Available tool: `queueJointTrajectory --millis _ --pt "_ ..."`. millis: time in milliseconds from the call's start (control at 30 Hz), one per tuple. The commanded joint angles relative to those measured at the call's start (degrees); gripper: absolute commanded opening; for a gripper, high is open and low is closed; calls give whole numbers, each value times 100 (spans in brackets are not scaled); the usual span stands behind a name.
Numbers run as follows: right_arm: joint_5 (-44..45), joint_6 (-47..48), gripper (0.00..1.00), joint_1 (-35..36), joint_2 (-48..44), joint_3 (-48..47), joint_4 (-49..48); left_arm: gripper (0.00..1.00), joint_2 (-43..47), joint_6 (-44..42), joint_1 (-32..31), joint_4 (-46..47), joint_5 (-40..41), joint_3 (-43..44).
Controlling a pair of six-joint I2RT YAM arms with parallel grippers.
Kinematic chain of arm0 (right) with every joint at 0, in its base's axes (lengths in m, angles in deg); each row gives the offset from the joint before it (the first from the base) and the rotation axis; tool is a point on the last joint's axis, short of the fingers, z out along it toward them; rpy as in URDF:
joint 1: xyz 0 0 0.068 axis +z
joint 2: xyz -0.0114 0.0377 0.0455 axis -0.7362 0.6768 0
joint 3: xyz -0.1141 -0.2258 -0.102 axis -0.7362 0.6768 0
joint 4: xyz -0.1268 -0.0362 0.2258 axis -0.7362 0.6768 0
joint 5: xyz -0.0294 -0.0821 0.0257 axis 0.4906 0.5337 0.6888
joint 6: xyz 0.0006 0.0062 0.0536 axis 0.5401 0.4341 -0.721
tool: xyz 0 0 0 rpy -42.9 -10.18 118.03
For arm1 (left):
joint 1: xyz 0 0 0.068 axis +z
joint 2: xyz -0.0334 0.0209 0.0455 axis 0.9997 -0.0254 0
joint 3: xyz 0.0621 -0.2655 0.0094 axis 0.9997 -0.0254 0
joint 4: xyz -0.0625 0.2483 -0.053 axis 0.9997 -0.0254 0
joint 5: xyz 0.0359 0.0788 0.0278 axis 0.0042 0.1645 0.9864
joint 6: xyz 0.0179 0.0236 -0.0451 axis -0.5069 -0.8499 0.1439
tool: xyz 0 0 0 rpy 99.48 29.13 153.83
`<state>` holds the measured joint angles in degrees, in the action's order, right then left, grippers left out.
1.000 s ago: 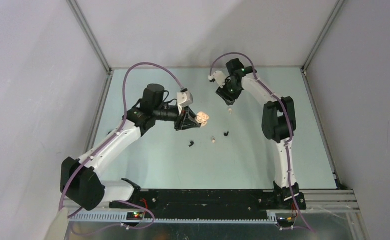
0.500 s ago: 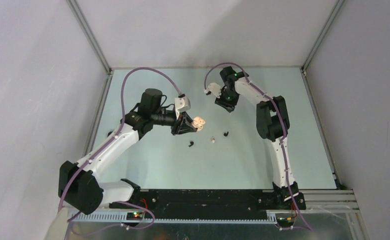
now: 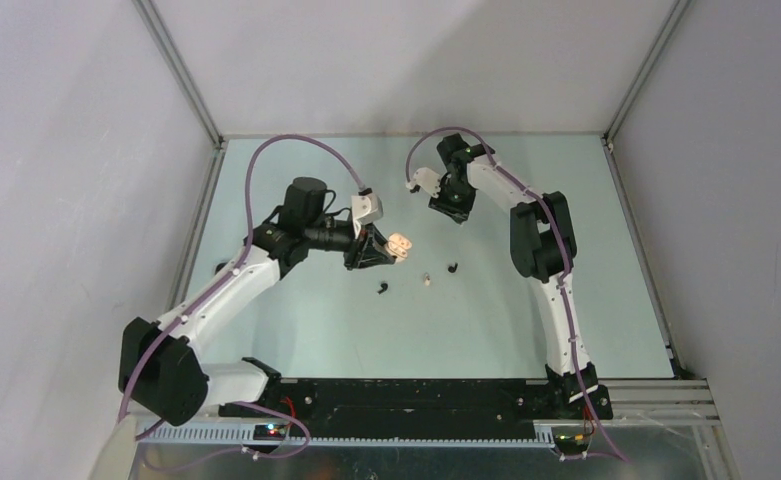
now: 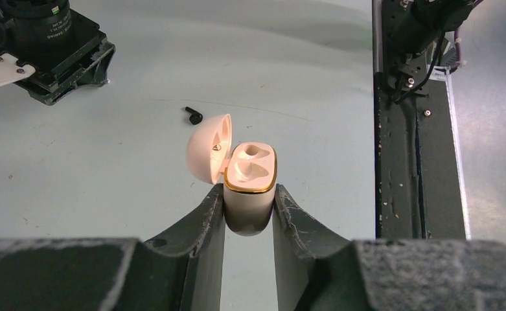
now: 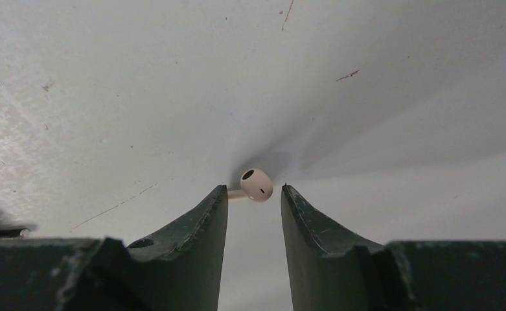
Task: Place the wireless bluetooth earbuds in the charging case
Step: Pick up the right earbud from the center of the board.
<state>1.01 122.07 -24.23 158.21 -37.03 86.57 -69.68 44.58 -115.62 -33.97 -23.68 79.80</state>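
Note:
My left gripper point(image 3: 390, 249) is shut on the cream charging case point(image 3: 400, 242) and holds it above the table. In the left wrist view the case point(image 4: 251, 194) stands upright between the fingers with its lid point(image 4: 208, 157) hinged open. My right gripper point(image 3: 455, 214) points down at the table. Its jaws are open around a cream-white earbud point(image 5: 256, 184) lying between the fingertips; the stem touches the left finger point(image 5: 219, 201). A black earbud point(image 3: 382, 289), a white earbud point(image 3: 426, 279) and a second black earbud point(image 3: 452, 267) lie loose mid-table.
One black earbud point(image 4: 194, 116) shows on the table beyond the case in the left wrist view, with the right arm's wrist point(image 4: 43, 45) behind it. The black base rail point(image 3: 416, 395) runs along the near edge. Grey walls enclose the table.
My right gripper has swung left and down over the far white earbud, which now sits between its fingertips. My left gripper has stayed almost still with the case.

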Motion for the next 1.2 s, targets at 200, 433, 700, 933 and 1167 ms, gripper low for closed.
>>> queueJointTrajectory --millis 200,433,700,933,1167 --pt "-205 256 37 11 272 -448 175 0 -107 -114 20 188 -83 3" --pt "-245 270 26 4 338 -498 213 0 -180 -129 18 171 -72 24" --pt "-464 74 15 -14 19 -277 227 0 -279 -110 13 147 -78 80" --pt "-812 -543 14 -87 -662 206 -152 0 -332 165 17 423 31 6" --pt "-317 -1421 13 55 -2265 2294 -2066 0 -650 785 17 801 184 -1"
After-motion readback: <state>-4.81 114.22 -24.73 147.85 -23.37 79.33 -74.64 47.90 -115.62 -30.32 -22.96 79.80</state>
